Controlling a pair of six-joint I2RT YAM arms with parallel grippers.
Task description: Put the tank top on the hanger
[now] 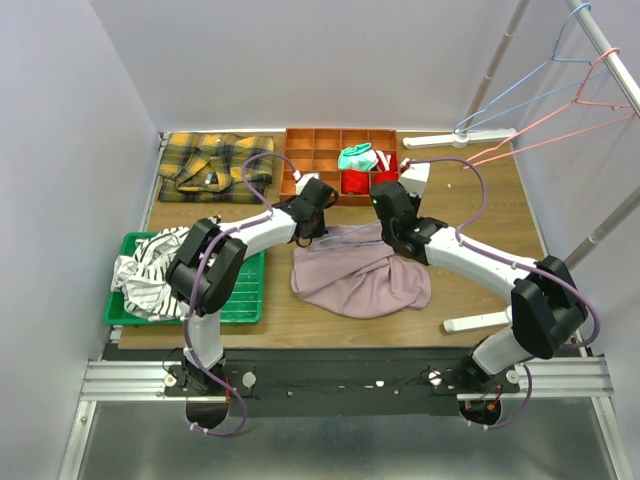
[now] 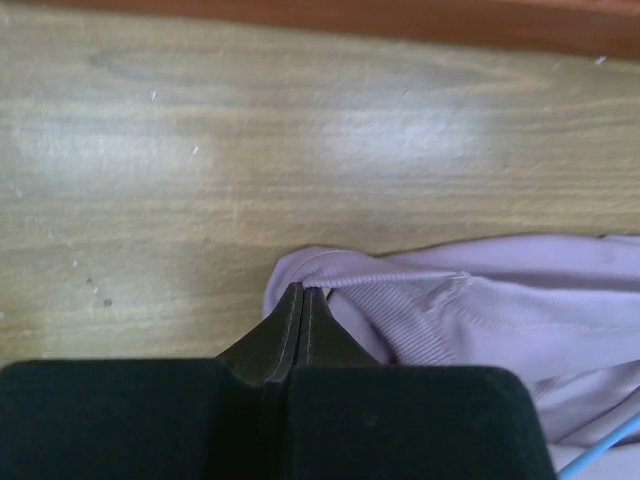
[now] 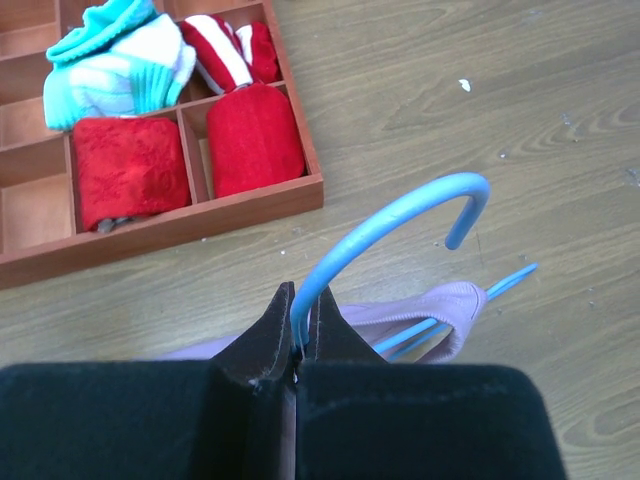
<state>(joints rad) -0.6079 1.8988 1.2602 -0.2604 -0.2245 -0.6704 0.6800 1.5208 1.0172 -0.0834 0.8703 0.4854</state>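
The mauve-pink tank top [image 1: 360, 278] lies crumpled on the wooden table between my two arms. My left gripper [image 1: 310, 232] sits at its far left corner; in the left wrist view the gripper [image 2: 303, 292] is shut, pinching the ribbed strap edge of the tank top [image 2: 470, 310]. My right gripper [image 1: 397, 228] is at the top's far right corner, shut on the neck of the light-blue hanger [image 3: 400, 215], just below its hook. A strap of the tank top [image 3: 455, 300] loops over the hanger's wire. Most of the hanger is in view over the fabric.
A wooden compartment tray [image 1: 300, 160] with socks stands behind the grippers. A yellow plaid cloth [image 1: 210, 165] lies at the back left. A green tray [image 1: 245, 295] holds a striped garment [image 1: 145, 275]. A rail at the right carries a blue hanger [image 1: 545, 75] and a pink hanger [image 1: 590, 108].
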